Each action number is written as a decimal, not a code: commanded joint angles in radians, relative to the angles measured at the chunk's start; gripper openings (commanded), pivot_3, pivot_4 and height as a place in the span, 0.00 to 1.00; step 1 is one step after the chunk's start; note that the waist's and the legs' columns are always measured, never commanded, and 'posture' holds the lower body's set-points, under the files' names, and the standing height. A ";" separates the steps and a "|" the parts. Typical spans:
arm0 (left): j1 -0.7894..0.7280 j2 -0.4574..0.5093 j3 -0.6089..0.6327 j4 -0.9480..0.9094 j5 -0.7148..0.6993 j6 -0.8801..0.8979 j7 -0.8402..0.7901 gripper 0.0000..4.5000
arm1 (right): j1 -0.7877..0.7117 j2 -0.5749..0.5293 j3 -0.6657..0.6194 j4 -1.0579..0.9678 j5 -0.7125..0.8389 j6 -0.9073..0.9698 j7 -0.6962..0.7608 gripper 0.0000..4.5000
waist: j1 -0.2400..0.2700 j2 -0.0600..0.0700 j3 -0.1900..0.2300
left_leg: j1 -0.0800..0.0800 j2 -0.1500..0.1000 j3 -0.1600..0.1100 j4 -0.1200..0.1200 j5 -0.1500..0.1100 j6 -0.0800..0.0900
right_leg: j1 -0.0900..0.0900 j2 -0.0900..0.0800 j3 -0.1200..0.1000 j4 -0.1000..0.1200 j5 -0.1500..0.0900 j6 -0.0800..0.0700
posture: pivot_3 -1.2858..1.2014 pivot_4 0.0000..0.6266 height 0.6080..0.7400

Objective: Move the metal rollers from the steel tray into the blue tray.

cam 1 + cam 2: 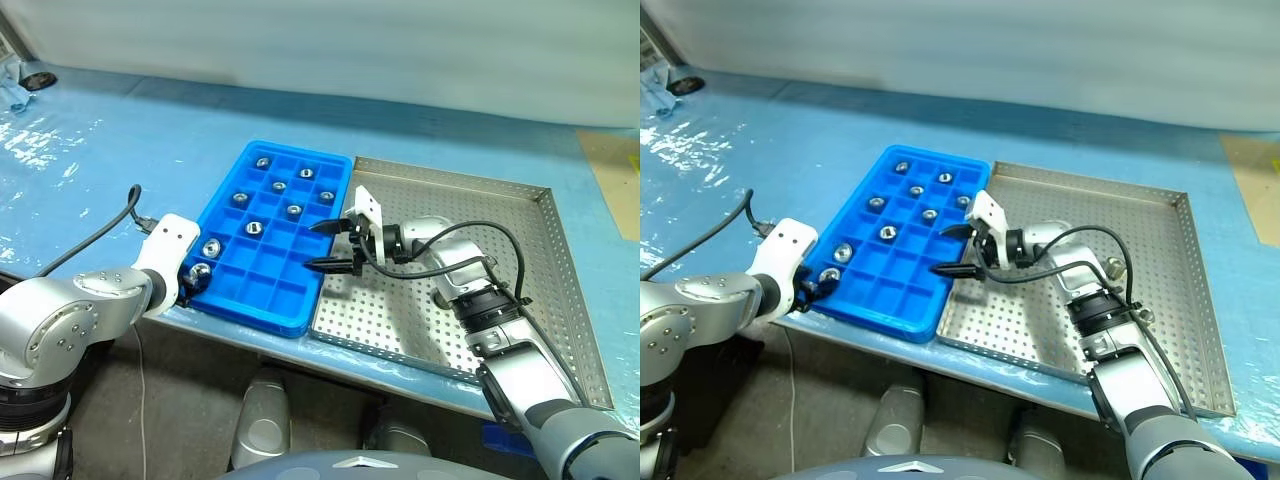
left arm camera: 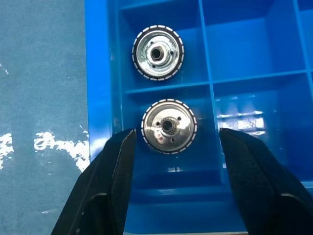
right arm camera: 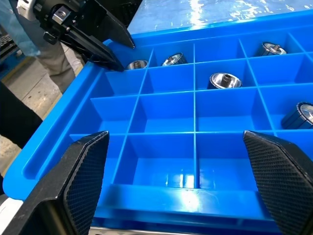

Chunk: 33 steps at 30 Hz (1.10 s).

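Both pairs of fingers (image 2: 115, 176) stand open, holding nothing; we see rollers still in the steel tray (image 1: 560, 300) and others in the blue tray (image 1: 230, 190); our job looks unfinished.

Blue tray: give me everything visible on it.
The blue tray is glossy bright blue plastic, rectangular, gridded into small square compartments with thin walls and a raised rim. It lies flat on the blue table covering, its long side against the steel tray. Nine rollers sit singly in compartments, mostly toward the far end; the near ones are largely empty. The left gripper straddles one roller at the near-left corner.
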 commanded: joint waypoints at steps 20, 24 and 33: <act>0.038 -0.063 0.001 0.087 0.102 0.014 0.048 0.36 | -0.016 -0.009 -0.015 -0.027 0.001 -0.011 0.013 1.00 | -0.019 0.000 0.000 | 0.001 0.000 0.000 -0.002 0.001 -0.002 | 0.000 0.000 0.000 -0.001 0.000 -0.001 | 0.72 0.24 1.00; 0.030 -0.072 0.006 0.094 0.117 0.014 0.046 0.22 | -0.016 -0.009 -0.015 -0.027 0.001 -0.010 0.011 1.00 | -0.021 0.002 -0.001 | 0.003 0.000 0.000 -0.004 0.002 -0.003 | 0.000 0.000 0.000 0.000 0.000 -0.001 | 0.72 0.24 1.00; 0.027 -0.072 -0.006 0.081 0.139 0.014 0.032 0.22 | -0.015 -0.010 -0.014 -0.028 0.000 -0.009 0.009 1.00 | -0.021 0.002 -0.001 | 0.006 0.000 0.000 -0.008 0.002 -0.003 | 0.001 0.000 0.000 0.001 -0.003 0.003 | 0.72 0.24 1.00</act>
